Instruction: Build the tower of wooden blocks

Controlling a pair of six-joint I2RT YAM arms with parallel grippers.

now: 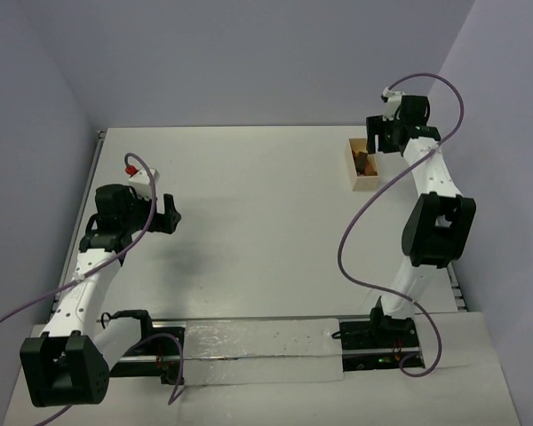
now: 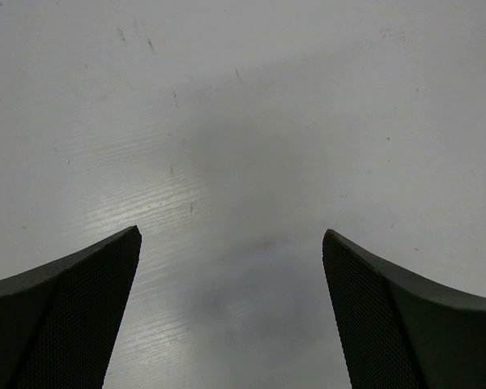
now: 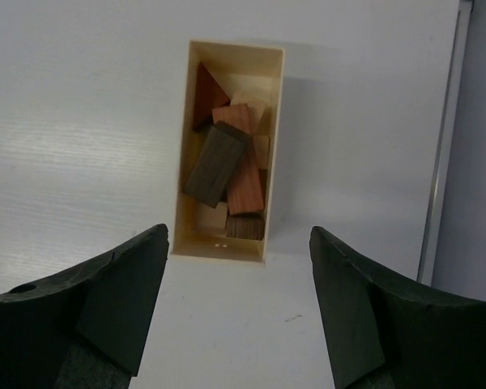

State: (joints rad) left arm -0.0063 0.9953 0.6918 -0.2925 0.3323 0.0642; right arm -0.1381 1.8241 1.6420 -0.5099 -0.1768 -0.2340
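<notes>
- the left arm reaches up the left side of the white table, well apart from the blocks
- the left fingers are spread wide with nothing between them; below them the wrist view shows only bare table surface and a soft shadow
- the pale wooden rectangular open box lies at the far right of the table, its long sides running away from the arm bases
- the small wooden blocks for the tower are all inside that box, heaped loosely and leaning on one another
- a reddish-brown wedge block lies at one end of the box, against the left wall in the right wrist view
- a dark grey-brown bar block lies tilted on top of the heap; a reddish-brown bar block is just beside it, touching along its side; paler tan blocks show beneath; a dark block sits low at the other end
- the right fingers are set well apart and hold nothing; the box shows in the gap between them; in the top view they hang above its far end; whether they touch it I cannot tell
- the right arm stretches up the right side of the table, bent over the box
- a metal rail runs along the table's right edge, beside the box
</notes>
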